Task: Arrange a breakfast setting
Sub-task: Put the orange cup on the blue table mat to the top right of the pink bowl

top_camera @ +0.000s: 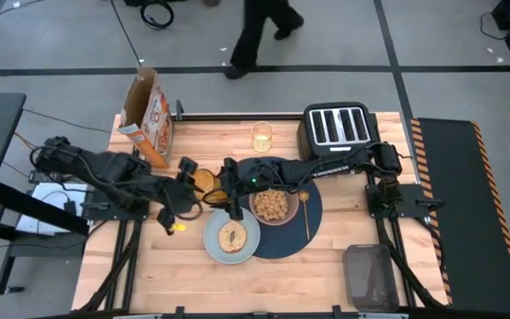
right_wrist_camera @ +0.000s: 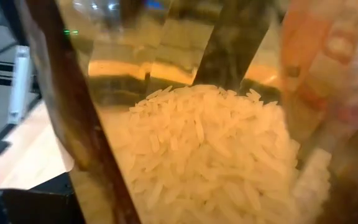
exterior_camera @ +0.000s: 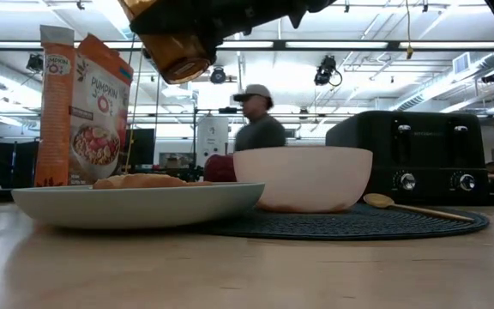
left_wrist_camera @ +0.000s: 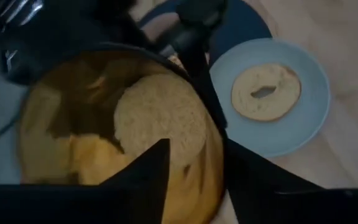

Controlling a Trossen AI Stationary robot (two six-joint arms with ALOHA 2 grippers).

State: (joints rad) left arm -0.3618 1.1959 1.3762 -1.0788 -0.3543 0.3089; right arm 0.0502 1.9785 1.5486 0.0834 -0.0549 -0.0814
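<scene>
An amber cup (top_camera: 204,182) with pale grains in it hangs in the air over the table's left middle; the low view shows it well above the table (exterior_camera: 178,56). My left gripper (top_camera: 193,177) and my right gripper (top_camera: 226,190) both meet it. On the dark-blue placemat (top_camera: 312,217) stand a tan bowl (top_camera: 271,206) and a thin gold spoon (top_camera: 306,213). A pale-blue plate (top_camera: 231,237) carries round toasted bread (top_camera: 232,236). A red apple (exterior_camera: 219,168) shows behind the bowl. My left gripper holds the cup by its rim (left_wrist_camera: 213,146), one finger (left_wrist_camera: 148,171) inside and one (left_wrist_camera: 253,183) outside. The fingers come from above on the cup's left side. The cup is lifted clear and tipped a little. My right gripper takes the cup from the table's right side. One finger (right_wrist_camera: 73,124) lies against the outside of the wall (right_wrist_camera: 135,155); the other (right_wrist_camera: 229,50) shows through the amber wall. The left wrist view shows one finger (left_wrist_camera: 194,68) along the rim. The cup is clear of the table.
A black toaster (top_camera: 336,126) stands at the far right, an orange cereal box (top_camera: 149,115) at the far left, and a second pale glass (top_camera: 262,136) near the far edge. A dark tray (top_camera: 370,275) lies at the near right. A person (top_camera: 259,35) walks beyond the table.
</scene>
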